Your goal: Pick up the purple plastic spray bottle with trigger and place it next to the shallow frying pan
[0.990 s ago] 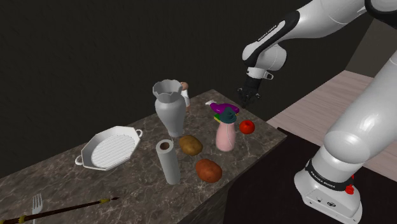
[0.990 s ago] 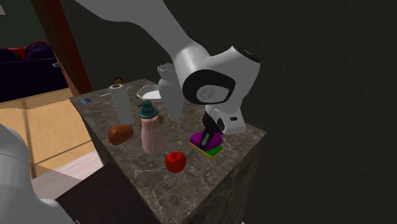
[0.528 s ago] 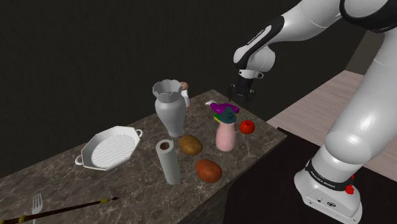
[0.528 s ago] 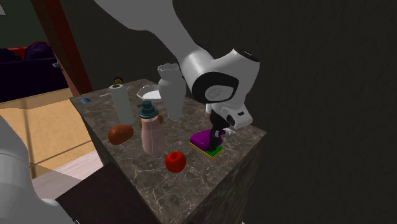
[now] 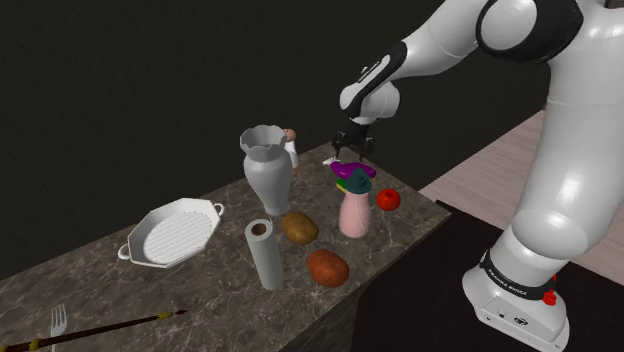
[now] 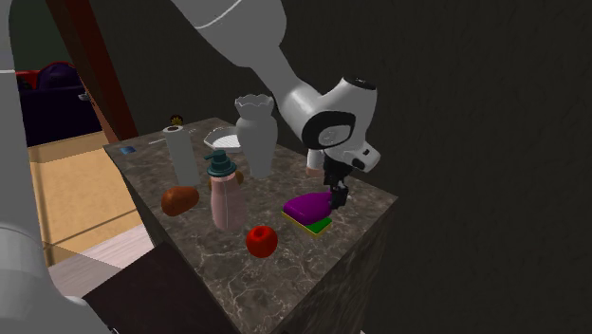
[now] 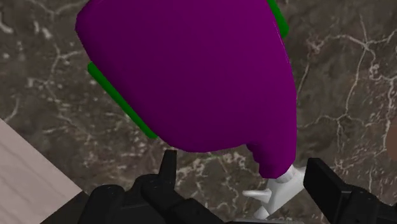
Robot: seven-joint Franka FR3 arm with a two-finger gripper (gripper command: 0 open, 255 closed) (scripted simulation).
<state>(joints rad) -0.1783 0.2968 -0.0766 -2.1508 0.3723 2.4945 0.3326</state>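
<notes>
Two black fingers [image 7: 167,172] of the gripper [image 7: 247,186] stood spread, pinching nothing. The white trigger [image 7: 278,189] of the purple spray bottle [image 7: 191,70] sat in the gap between them, nearer one finger, with no clear contact.

The bottle lay on its side on a flat green-and-yellow block [image 6: 314,226] near the far corner of the dark marble counter [image 5: 410,225]. In the shoulder view the gripper [image 5: 350,152] hung just over the bottle [image 5: 350,170], which sat directly behind a pink soap dispenser [image 5: 355,210] with a teal pump. A red tomato [image 5: 388,199] was just beside the dispenser.

The frying pan [image 5: 170,232], white, shallow and ridged, sat well apart from the bottle toward the shoulder view's left, past a white vase [image 5: 266,168], an upright paper roll [image 5: 265,255] and two potatoes [image 5: 312,248].

Writing: white lettering on the arm's black base ring [image 5: 512,282] was too small to read.
</notes>
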